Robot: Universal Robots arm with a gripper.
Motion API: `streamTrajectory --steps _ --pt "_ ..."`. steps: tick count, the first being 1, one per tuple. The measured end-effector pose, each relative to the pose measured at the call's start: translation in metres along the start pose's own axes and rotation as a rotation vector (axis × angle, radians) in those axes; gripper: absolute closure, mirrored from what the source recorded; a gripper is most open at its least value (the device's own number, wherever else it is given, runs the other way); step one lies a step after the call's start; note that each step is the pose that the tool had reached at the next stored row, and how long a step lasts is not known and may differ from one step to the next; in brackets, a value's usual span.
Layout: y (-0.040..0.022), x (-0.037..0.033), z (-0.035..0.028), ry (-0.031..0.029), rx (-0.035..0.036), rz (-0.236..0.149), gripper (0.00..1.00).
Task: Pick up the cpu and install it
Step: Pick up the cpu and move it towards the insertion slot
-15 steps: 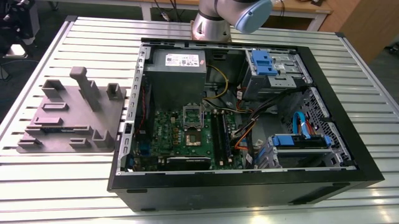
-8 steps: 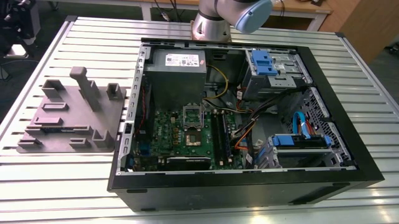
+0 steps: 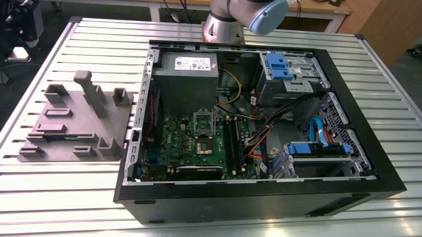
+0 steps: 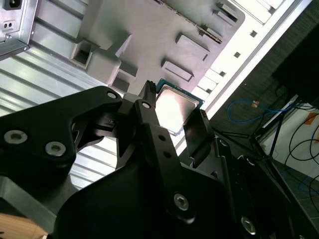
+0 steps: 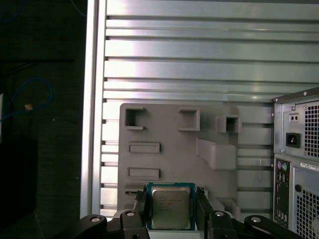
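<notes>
The cpu is a small square chip with a shiny silver top and a green rim. It sits between the two black fingers of my gripper, which is shut on its opposite edges. The second wrist view shows the cpu in the gripper from a slant, held well above the grey fixture plate and the slatted table. In the exterior view the open computer case lies on the table, with the green motherboard and its open socket inside.
The grey fixture plate with raised blocks lies at the exterior view's left of the case. The arm's base stands behind the case. A grey power supply, blue drive brackets and cables crowd the case. The table edge borders a dark floor.
</notes>
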State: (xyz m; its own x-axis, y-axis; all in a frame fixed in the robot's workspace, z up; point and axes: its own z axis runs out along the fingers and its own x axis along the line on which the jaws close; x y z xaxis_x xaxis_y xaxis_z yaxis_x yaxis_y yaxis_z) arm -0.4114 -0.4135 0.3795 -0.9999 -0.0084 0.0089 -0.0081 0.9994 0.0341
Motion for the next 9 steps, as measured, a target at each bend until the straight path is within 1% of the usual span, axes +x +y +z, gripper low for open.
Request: streamTrajectory --steps 9 --pt "0.0000 -0.0021 0.0000 0.0000 0.0000 0.000 0.53"
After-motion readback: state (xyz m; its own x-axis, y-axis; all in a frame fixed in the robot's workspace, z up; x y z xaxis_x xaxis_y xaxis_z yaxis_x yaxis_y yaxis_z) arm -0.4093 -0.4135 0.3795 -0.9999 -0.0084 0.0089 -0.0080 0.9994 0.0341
